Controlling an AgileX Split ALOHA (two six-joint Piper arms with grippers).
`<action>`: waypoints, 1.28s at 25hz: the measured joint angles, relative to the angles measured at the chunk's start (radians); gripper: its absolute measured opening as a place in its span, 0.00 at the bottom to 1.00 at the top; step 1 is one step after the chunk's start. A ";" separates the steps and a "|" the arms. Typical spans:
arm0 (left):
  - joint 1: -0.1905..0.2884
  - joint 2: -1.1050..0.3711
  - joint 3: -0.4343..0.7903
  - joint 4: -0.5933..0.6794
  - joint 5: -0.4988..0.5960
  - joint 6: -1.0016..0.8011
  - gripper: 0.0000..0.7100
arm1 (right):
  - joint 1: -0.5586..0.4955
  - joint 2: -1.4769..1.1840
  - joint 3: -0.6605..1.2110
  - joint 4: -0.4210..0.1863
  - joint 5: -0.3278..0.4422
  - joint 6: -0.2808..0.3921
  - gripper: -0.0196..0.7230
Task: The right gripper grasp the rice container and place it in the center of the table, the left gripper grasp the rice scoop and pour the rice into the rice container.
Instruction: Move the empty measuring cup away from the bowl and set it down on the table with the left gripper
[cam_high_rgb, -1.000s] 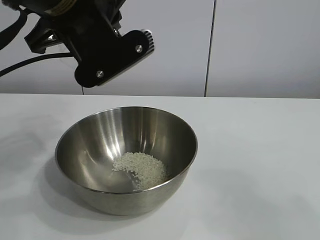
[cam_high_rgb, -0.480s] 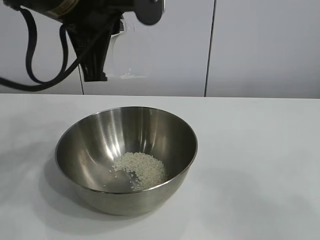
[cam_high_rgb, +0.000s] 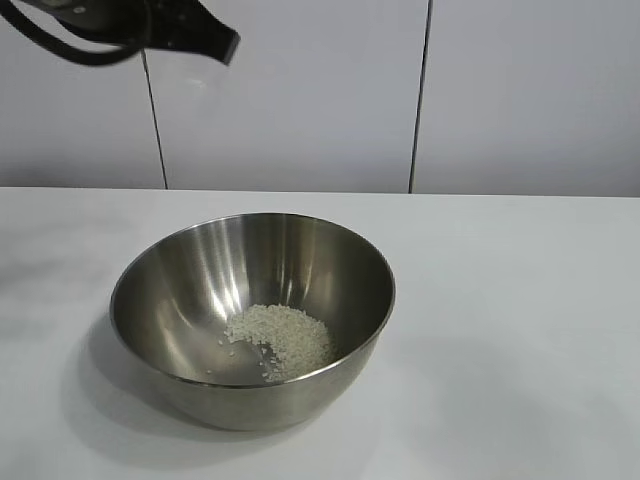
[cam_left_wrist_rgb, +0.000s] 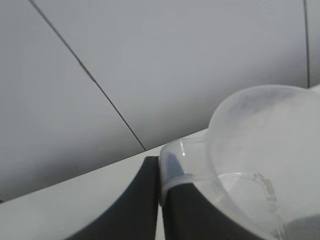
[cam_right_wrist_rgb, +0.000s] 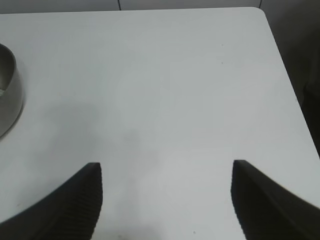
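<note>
Left arm had swung up and away toward the exterior view's upper left since the earlier frames; only a black tip of it (cam_high_rgb: 205, 38) was left showing at the top edge, where before it hung right above the bowl. Left gripper (cam_left_wrist_rgb: 159, 200) had its jaws clamped on the rice scoop (cam_left_wrist_rgb: 260, 165), the cloudy cup at the lower right of the left wrist view, handle between the dark fingers (cam_left_wrist_rgb: 135, 200). Rice container (cam_high_rgb: 252, 315) sat mid-bench, upright, with the rice (cam_high_rgb: 283, 338) heaped at its bottom, a few grains scattered beside the heap. Pour looked done. Right gripper (cam_right_wrist_rgb: 165, 200) was parked well apart from the bowl, jaws apart over bare bench (cam_right_wrist_rgb: 165, 90), holding nothing; bowl rim (cam_right_wrist_rgb: 10, 90) just visible at the frame edge. Risks: leftover grains could drop from the scoop onto the bench if it stayed tilted on the way out; thin plastic pinched at the handle could slip or flex out of the jaws during a fast swing.
</note>
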 joint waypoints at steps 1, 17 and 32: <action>0.025 0.000 0.007 0.004 -0.037 -0.012 0.01 | 0.000 0.000 0.000 0.000 0.000 0.000 0.69; 0.441 0.000 0.159 -0.091 -0.388 -0.196 0.01 | 0.000 0.000 0.000 0.000 0.000 0.000 0.69; 0.451 0.000 0.134 -0.030 -0.394 -0.183 0.01 | 0.000 0.000 0.000 0.000 0.000 0.000 0.69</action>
